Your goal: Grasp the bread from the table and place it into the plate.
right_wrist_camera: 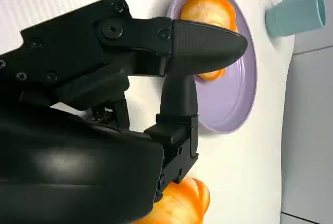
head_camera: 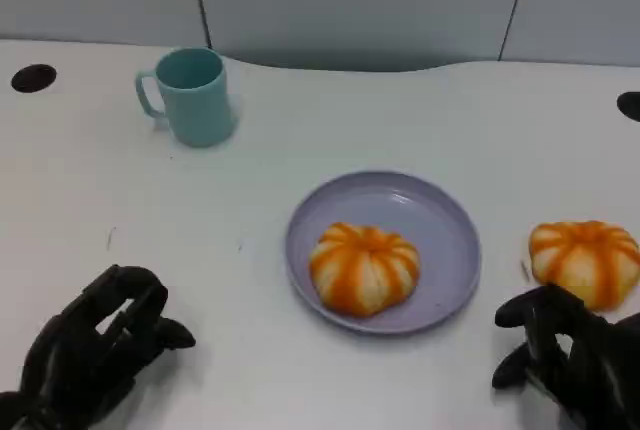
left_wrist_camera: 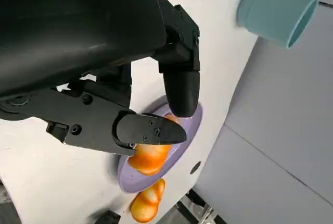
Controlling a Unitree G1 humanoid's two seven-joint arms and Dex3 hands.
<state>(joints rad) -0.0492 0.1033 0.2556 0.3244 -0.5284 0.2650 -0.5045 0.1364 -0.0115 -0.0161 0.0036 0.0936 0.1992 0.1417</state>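
White counter (head_camera: pixel 300 360). Lavender plate (head_camera: pixel 445 212) sits near its centre, with one orange-striped bread roll (head_camera: pixel 364 267) lying inside it, toward the near rim. A second bread roll (head_camera: pixel 586 261) lies on the counter to the right of the plate, apart from its rim. Teal mug (head_camera: pixel 193 95) stands upright at far left, well apart from the plate, handle pointing left.

Right robot hand (head_camera: pixel 565 358) is low over the counter just in front of the second roll; fingers apart, holding nothing, fingertips near the roll, contact cannot be confirmed. In the right wrist view this roll (right_wrist_camera: pixel 179 203) lies beside the palm shell.

Left robot hand (head_camera: pixel 95 345) hovers at the near left, fingers loosely curled but parted, nothing in its grasp.
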